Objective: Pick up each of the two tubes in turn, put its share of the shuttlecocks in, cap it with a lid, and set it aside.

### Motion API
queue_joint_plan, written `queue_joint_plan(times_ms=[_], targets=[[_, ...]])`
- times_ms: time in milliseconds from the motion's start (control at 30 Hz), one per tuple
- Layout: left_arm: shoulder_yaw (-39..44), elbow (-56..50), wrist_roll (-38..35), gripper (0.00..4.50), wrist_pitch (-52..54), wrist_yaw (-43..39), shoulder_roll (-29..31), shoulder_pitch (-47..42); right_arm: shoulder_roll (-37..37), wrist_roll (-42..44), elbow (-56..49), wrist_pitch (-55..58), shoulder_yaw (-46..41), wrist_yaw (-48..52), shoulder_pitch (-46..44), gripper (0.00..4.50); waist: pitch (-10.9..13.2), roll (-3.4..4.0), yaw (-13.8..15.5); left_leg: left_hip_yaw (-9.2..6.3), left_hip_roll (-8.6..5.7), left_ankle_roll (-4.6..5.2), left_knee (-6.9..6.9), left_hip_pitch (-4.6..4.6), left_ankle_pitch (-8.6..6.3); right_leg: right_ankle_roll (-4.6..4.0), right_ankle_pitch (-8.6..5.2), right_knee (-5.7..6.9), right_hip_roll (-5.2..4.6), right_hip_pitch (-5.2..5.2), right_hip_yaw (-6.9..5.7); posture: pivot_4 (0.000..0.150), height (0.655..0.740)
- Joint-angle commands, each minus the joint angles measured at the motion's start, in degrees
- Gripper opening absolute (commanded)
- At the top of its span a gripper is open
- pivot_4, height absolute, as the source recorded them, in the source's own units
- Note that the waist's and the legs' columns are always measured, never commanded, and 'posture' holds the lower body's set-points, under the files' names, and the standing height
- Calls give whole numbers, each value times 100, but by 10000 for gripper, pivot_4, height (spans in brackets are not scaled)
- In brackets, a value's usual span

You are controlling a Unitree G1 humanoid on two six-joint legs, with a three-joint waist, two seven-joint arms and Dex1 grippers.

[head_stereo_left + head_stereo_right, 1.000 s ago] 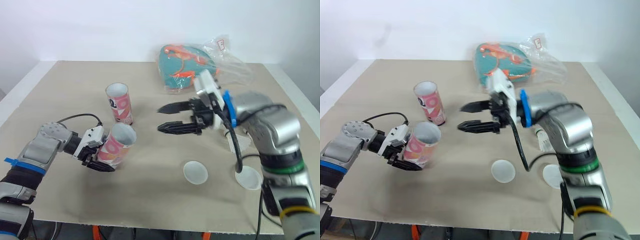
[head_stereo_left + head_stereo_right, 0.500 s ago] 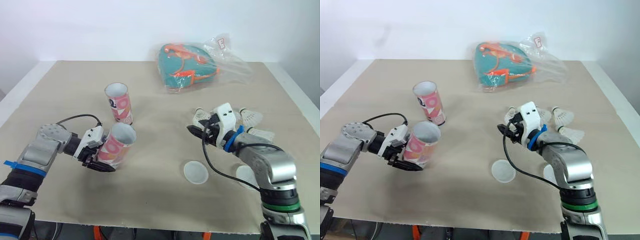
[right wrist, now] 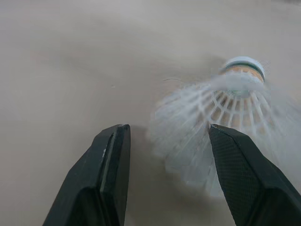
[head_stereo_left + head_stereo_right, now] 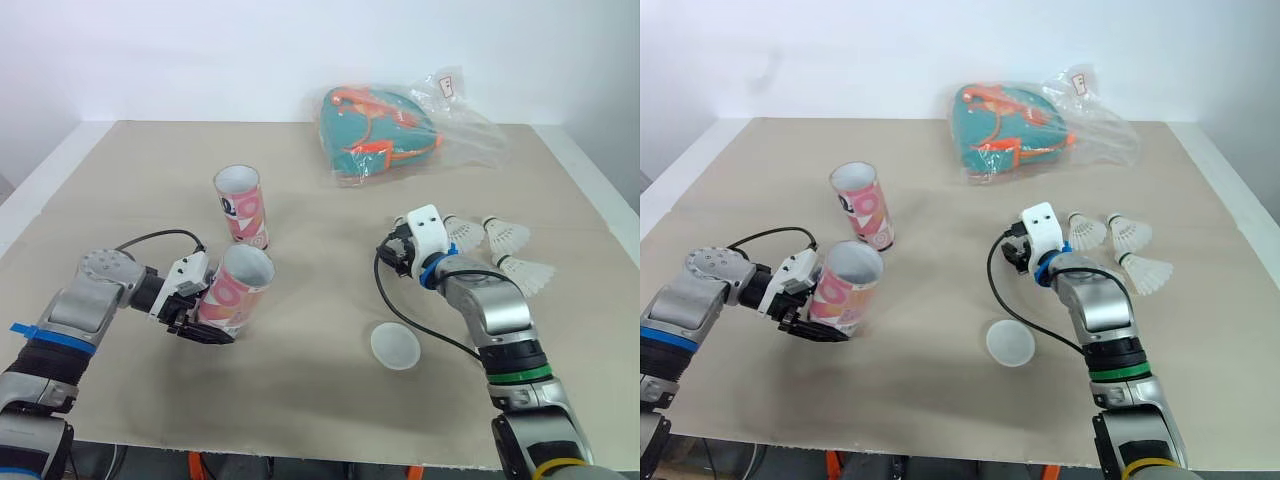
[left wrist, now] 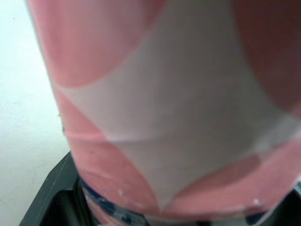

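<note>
Left pincer (image 4: 195, 318): pinching tilted tube (image 4: 236, 290)
Right pincer (image 3: 168, 128): spread, facing a shuttlecock (image 3: 225, 103)
Lid (image 4: 395, 346): at its 6 o'clock
Bag (image 4: 385, 135): 12 o'clock on worktop (image 4: 300, 400)

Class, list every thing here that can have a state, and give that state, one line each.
Held tube: tilted, uncapped, gripped by left hand.
Standing tube: upright, uncapped.
Lid: lying loose, off both tubes.
Right hand: open around a shuttlecock, not gripping.
Other shuttlecocks: lying outside the tubes.
</note>
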Motion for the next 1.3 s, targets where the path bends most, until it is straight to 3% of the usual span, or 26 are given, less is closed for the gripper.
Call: queue_joint_plan(times_ms=[33,100,133,167,267,300,367,500,633,700,833,1000,1133,1300], targets=[[-412,-177,41,30357,149,-21,-242,300,63,-421,394,-363,114,-259,-276,28637,0,0,-1,0,0,0,0,0,0,0,0,0,0,0,0,1500,7400],[-384,-248,34,30357,181,8,-239,360,113,-604,640,-545,124,-418,-379,28637,-1,-1,0,-1,0,0,1,0,0,0,0,0,0,1,0,1500,7400],[-368,-289,22,30357,203,26,-236,397,129,-704,738,-638,166,-478,-430,24750,-1,-1,0,-1,0,0,2,1,0,0,0,0,0,3,-1,1500,7400],[-354,-328,12,30357,223,42,-233,431,176,-725,790,-695,144,-519,-462,23722,0,-1,-1,-1,0,0,2,1,0,0,0,0,-1,3,-1,1500,7400],[-319,-413,11,30357,264,74,-232,501,241,-773,812,-828,143,-475,-495,11747,0,-1,-2,-1,-1,0,1,1,0,0,0,0,-1,3,-1,1500,7400],[-308,-431,13,30357,274,78,-232,515,274,-760,786,-840,129,-447,-514,5306,0,-1,-3,-2,-1,0,0,1,0,0,0,0,-1,2,-1,1500,7400],[-298,-458,11,30357,286,88,-233,538,340,-715,711,-858,64,-409,-537,723,0,-1,-8,-1,0,0,-1,1,0,0,0,0,-1,1,-1,1500,7400],[-282,-498,4,30357,315,101,-236,568,404,-281,-142,-1031,-41,166,-516,723,1,1,-10,-1,0,0,-2,1,0,0,0,1,0,0,0,1500,7400],[-282,-519,6,30357,328,89,-235,582,304,734,-1258,-714,-258,1187,-480,723,1,1,-3,-4,0,0,-5,0,0,1,0,0,0,0,-2,1500,7400],[-293,-514,9,30357,334,75,-237,575,-175,1620,-2306,-562,-272,2354,-387,723,3,2,6,-7,0,0,-2,0,0,1,-1,-2,-2,6,-5,1500,7400],[-312,-442,38,30357,320,31,-255,520,-1210,2760,-3443,-331,-140,4102,-315,723,3,1,13,-13,-7,2,0,0,-2,6,-4,-9,-13,15,-14,1500,7400],[-360,-309,86,30357,280,-56,-305,401,-1568,2242,-3150,-814,949,5117,-946,723,4,1,-24,-15,-4,19,3,12,8,2,0,-6,-6,18,-16,1500,7400],[-402,-227,110,30357,267,-94,-347,299,-1166,1461,-2298,-1434,1713,5415,-1754,723,5,-1,-20,-18,2,34,3,11,23,13,5,-3,3,13,-18,1500,7400],[-434,-224,94,30357,257,-95,-333,280,-818,1128,-1612,-1881,1968,5734,-2290,723,5,-1,-16,-21,2,30,1,9,26,1,15,-1,5,9,-15,1500,7400]])
